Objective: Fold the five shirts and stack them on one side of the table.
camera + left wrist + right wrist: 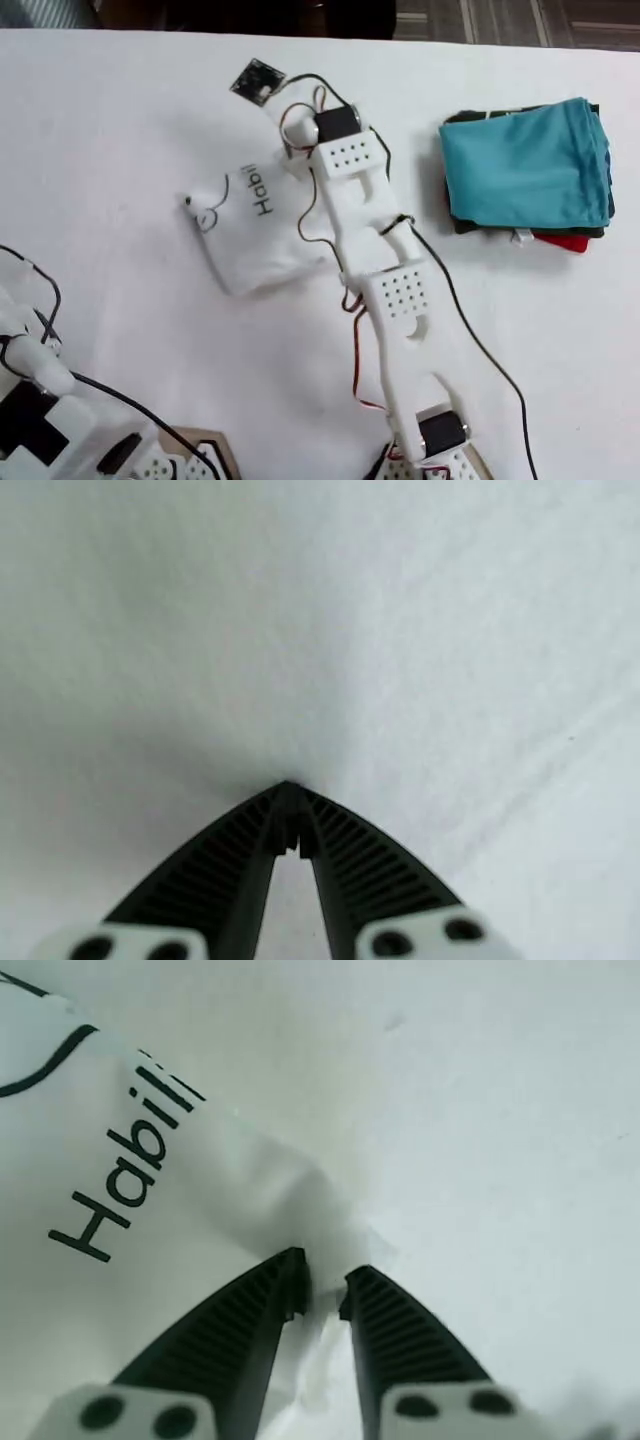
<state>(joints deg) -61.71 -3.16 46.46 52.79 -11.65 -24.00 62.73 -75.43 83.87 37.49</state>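
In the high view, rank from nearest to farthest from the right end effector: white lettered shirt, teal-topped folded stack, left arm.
1. white cloth shirt with black lettering: mid-table, at the right end effector.
2. folded shirt stack with teal cloth on top: right side of the table.
3. white plastic left arm: lower-left corner of the view.

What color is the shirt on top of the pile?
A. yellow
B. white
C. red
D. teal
D: the pile has a teal shirt on top, with dark and red ones peeking out beneath.
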